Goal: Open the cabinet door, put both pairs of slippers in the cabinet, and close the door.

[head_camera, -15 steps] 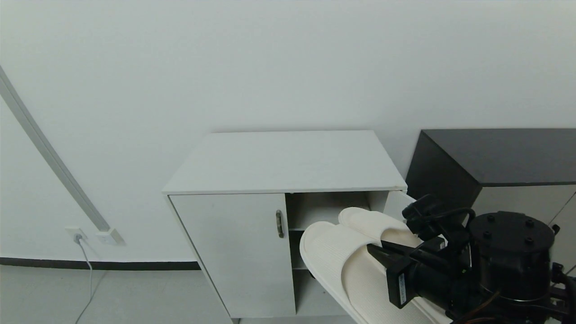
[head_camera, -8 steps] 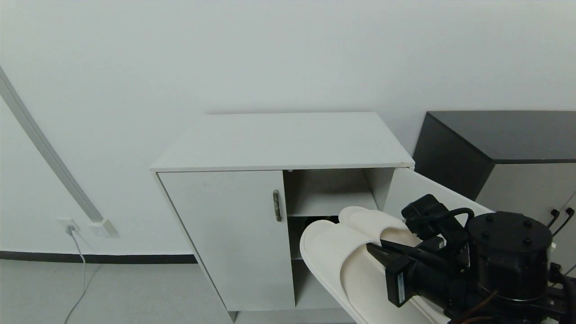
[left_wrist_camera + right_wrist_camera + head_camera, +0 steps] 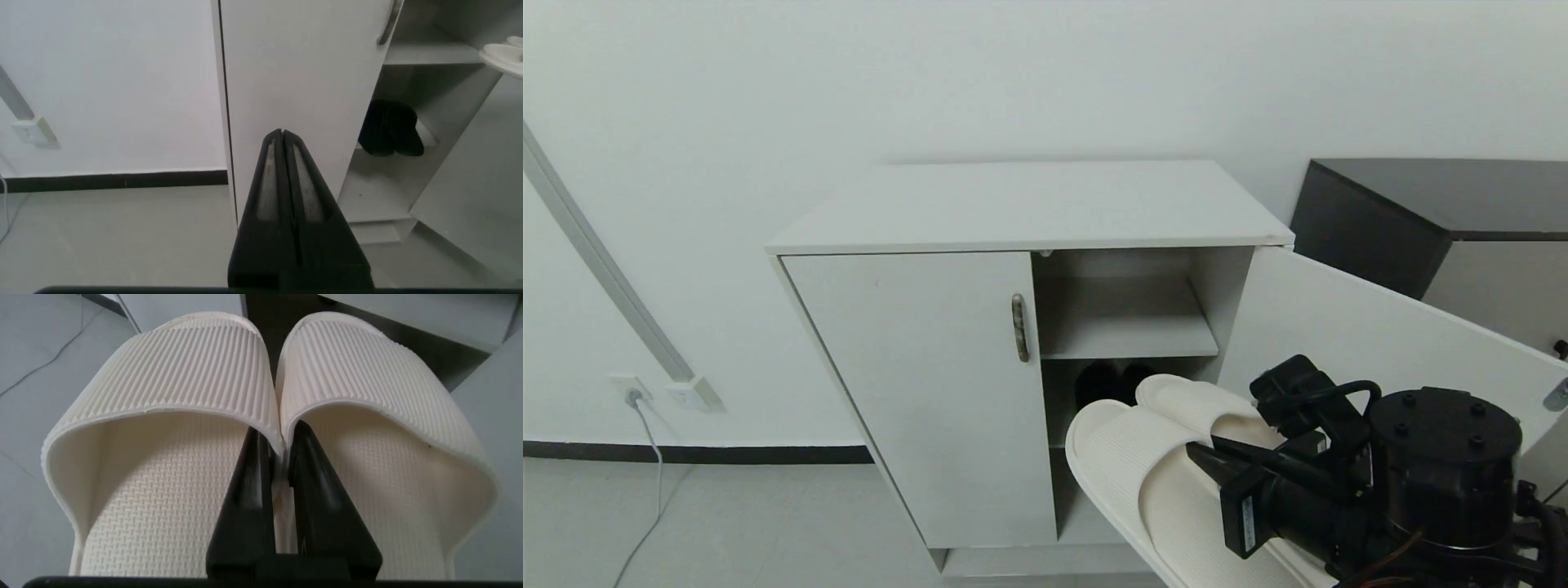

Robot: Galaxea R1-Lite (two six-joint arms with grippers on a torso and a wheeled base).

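**White slippers, one pair, bound for the cabinet**

Location: we hold the white slippers in the lower right of the head view. Their toes point toward the cabinet at centre frame.

Grip: the right gripper is closed on the pair, pinching the two touching inner walls together. The left gripper is fully closed with nothing in it and faces the closed left door.

Cabinet: the right door is swung wide. The dark slippers lie on the middle shelf, with the upper shelf above them.

Handling, in our judgement:
- We enter toes-first through the gap between the closed door's edge and the open door, keeping the soles level.
- The pinch is narrow and the soles are long, so a knock on a shelf lip could twist the pair loose.
- We let go only once the soles rest on a shelf, then draw straight back.
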